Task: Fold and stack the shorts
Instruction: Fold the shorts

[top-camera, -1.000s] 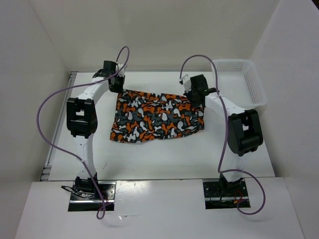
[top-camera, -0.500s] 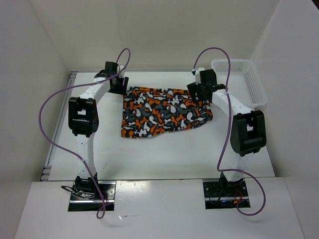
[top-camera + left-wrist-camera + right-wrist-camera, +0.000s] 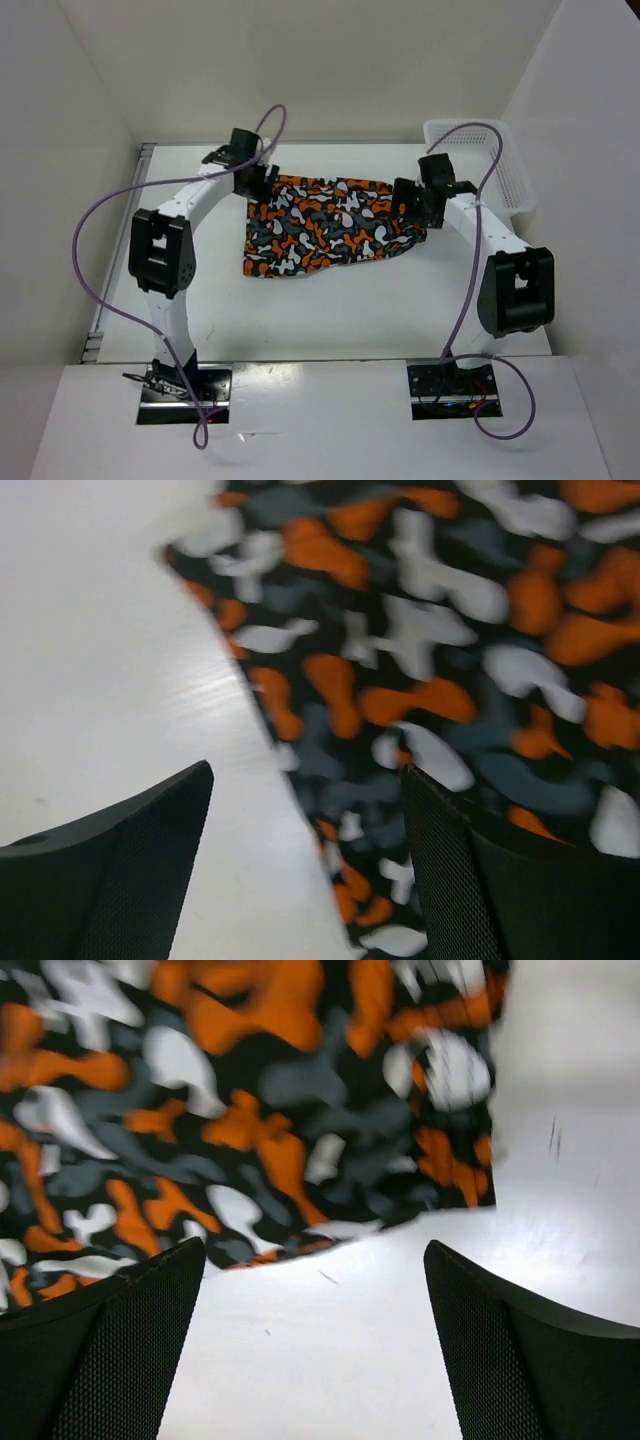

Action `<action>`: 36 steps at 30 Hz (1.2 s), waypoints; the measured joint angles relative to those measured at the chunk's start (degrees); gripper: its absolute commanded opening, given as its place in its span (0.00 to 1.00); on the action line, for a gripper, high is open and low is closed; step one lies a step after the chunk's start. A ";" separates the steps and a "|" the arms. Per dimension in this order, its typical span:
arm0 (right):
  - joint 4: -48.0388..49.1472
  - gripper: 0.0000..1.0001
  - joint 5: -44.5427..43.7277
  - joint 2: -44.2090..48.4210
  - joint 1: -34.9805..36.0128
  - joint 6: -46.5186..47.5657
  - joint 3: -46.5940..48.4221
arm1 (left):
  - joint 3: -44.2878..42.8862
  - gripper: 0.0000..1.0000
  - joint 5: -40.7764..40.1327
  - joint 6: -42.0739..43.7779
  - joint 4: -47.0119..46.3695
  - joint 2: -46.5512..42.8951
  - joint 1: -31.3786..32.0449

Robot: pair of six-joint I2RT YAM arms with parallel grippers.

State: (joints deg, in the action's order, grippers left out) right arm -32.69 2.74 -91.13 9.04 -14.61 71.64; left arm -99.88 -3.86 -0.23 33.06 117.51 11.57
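Both jaws wide apart, empty (shorts (image 3: 330, 225) flat beneath).

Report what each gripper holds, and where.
Nothing is held. The left gripper and right gripper stand open at the edges of the orange, grey and white camouflage cloth shorts.

Both wrist views show the shorts (image 3: 420, 680) blurred and cropped.

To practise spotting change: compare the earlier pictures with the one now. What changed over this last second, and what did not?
The shorts were dragged toward the right side, then both claws opened and let go of their far corners. The left claw and the right claw now stand open at the cloth's edges, and both have shifted rightward. The basket stayed put.
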 measured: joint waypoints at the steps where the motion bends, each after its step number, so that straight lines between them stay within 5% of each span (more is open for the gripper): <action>1: -0.52 0.94 0.15 -0.57 -0.48 -1.99 -1.46 | 2.08 0.83 -0.07 0.02 -0.07 -2.05 2.38; 8: -0.37 0.93 -2.60 -5.68 -1.42 -10.10 -5.60 | 14.84 0.83 -0.11 0.09 0.04 -5.57 15.96; 23: 9.38 0.75 -10.40 -12.39 -1.25 -14.05 -7.98 | 18.51 0.83 -2.80 -0.02 -0.11 -2.73 14.88; 26: 10.54 0.61 -10.29 -12.39 -1.14 -12.66 -8.37 | 18.47 0.83 -2.67 -0.04 -0.20 -2.62 14.88; 27: 11.08 0.41 -9.99 -12.39 -1.14 -12.33 -8.44 | 18.47 0.83 -2.58 -0.07 -0.26 -2.62 14.88; 30: 12.72 0.19 -8.50 -12.39 -0.81 -10.67 -9.07 | 18.53 0.83 -2.03 -0.20 -0.79 -2.60 14.88; 36: 13.68 0.02 -8.17 -11.50 0.02 -5.84 -9.27 | 18.64 0.83 -1.73 -0.17 -1.20 -2.71 14.97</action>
State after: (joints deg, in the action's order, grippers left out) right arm -19.00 -5.43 -102.63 9.06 -20.45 62.37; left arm -81.23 -5.58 -0.40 31.86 114.80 26.55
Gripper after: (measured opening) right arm 0.099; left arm 0.829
